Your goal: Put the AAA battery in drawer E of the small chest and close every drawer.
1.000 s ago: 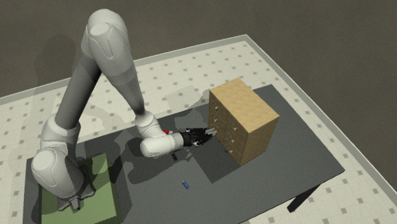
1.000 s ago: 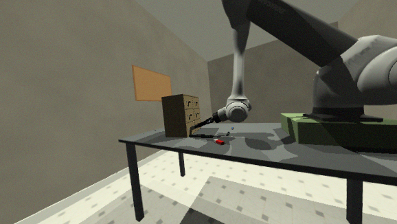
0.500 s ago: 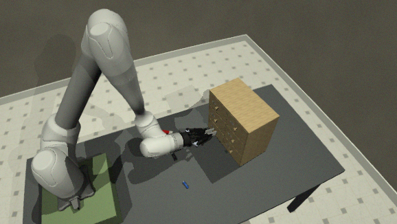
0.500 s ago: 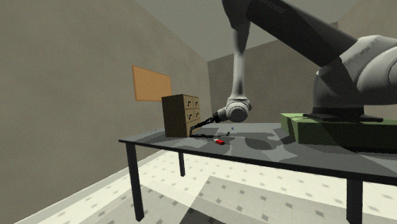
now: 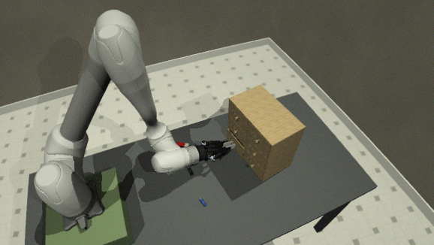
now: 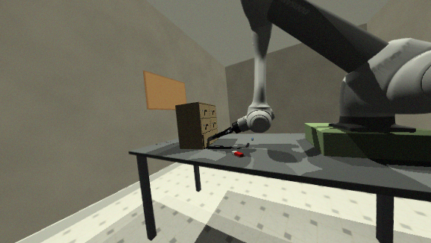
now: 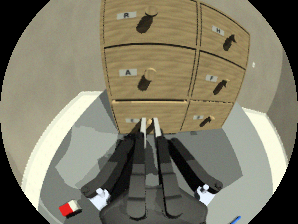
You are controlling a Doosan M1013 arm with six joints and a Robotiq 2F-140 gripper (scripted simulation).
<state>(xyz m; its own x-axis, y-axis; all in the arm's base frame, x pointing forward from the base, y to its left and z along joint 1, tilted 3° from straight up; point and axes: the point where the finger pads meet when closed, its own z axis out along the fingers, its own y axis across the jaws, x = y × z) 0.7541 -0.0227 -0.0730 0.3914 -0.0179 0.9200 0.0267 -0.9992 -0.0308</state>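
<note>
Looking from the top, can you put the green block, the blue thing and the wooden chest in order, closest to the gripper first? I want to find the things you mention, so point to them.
1. Wooden chest (image 5: 266, 113) (image 6: 189, 127) (image 7: 175, 30): right at the gripper (image 5: 230, 144) (image 6: 209, 142) (image 7: 149, 123).
2. Blue thing (image 5: 203, 202) (image 6: 252, 139) (image 7: 235, 220): on the table, below the gripper in the picture.
3. Green block (image 5: 109, 199) (image 6: 335, 143): far left, under the arm.
</note>
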